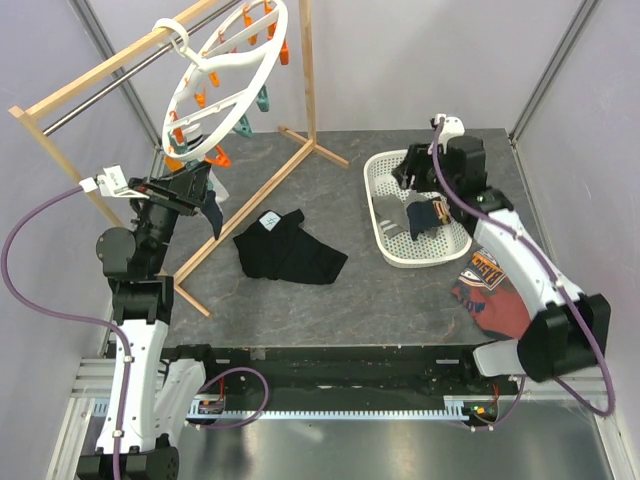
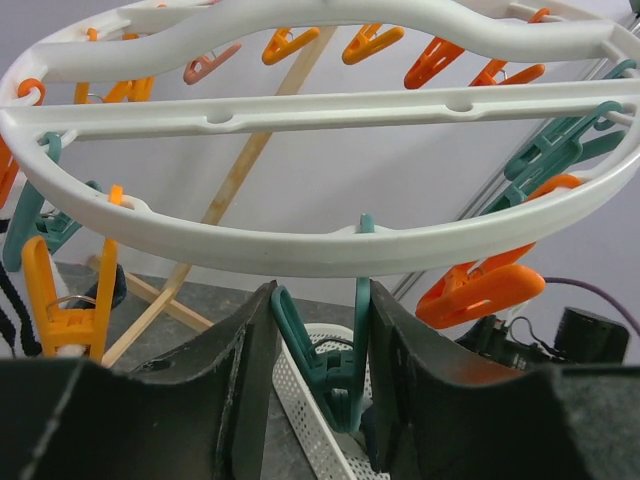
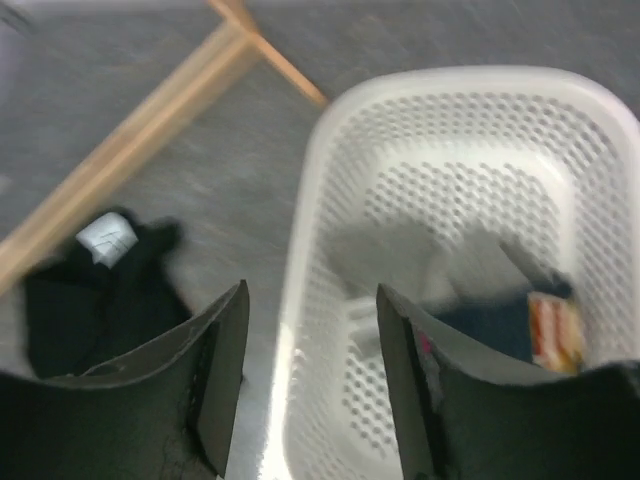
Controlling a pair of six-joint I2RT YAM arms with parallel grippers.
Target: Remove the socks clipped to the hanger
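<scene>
Just above the left gripper (image 1: 198, 186), the hanger (image 1: 212, 72) is tilting, with a dark sock (image 1: 212, 216) dangling beside the fingers; this arm is nearer.

Left wrist: the jaws are standing apart around a teal peg (image 2: 325, 375).

Right wrist: the right gripper (image 3: 310, 300) is hovering with its jaws apart over the basket (image 3: 330, 110) of socks (image 3: 500, 320).

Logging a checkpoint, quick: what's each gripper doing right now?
Left gripper: open, with a teal peg between its fingers.
Right gripper: open and empty, over the white basket.
</scene>
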